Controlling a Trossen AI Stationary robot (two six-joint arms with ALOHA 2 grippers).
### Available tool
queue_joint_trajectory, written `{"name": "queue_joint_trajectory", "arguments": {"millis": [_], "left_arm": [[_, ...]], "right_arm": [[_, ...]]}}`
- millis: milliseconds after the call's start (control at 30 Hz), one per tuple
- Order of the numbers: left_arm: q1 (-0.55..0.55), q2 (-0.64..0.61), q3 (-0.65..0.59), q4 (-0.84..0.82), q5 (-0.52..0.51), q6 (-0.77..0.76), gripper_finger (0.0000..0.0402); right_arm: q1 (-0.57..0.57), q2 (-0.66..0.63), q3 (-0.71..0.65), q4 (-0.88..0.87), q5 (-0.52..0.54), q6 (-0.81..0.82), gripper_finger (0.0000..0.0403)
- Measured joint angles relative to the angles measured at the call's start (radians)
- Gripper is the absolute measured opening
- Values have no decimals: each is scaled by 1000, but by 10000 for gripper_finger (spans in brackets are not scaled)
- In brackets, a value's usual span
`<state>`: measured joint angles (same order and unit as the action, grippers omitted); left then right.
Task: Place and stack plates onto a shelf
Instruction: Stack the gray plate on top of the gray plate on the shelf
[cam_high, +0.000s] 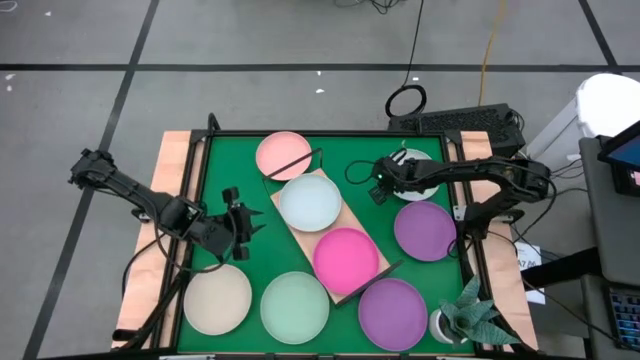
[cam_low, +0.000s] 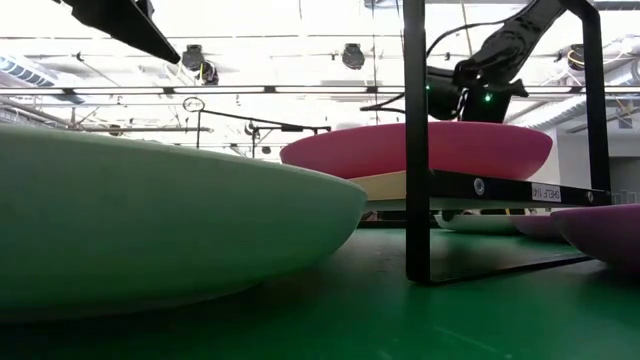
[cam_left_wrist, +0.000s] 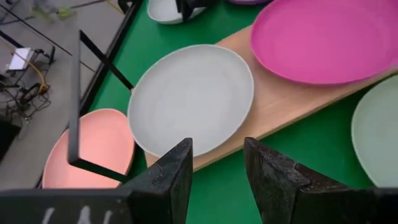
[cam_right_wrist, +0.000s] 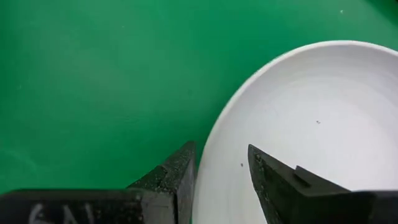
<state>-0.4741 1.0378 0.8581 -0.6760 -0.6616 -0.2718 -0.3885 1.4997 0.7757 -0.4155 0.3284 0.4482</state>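
The wood shelf lies slantwise on the green mat and carries a pale blue plate and a magenta plate. A salmon plate, two purple plates, a mint plate and a beige plate rest flat on the mat. My left gripper is open and empty, left of the shelf, above the mat. My right gripper is open at a white plate at the far right. One finger is outside its rim and one is over its inside. My right gripper's fingers stand on either side of the white plate's rim, coming from above. I cannot tell whether they touch it. The plate lies flat on the mat.
Black wire frames stand at the shelf's two ends; the near one shows tall in the low view. A small potted plant stands at the near right corner. Bare mat lies between the shelf and the white plate.
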Motion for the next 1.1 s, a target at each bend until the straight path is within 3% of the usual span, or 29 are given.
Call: {"name": "queue_joint_trajectory", "arguments": {"millis": [767, 1100], "left_arm": [[-1, 0, 0, 33, 104, -13, 149], [0, 0, 0, 78, 103, 68, 149]], "right_arm": [[-3, 3, -19, -23, 10, 11, 128], [-3, 3, -22, -23, 9, -24, 82]]}}
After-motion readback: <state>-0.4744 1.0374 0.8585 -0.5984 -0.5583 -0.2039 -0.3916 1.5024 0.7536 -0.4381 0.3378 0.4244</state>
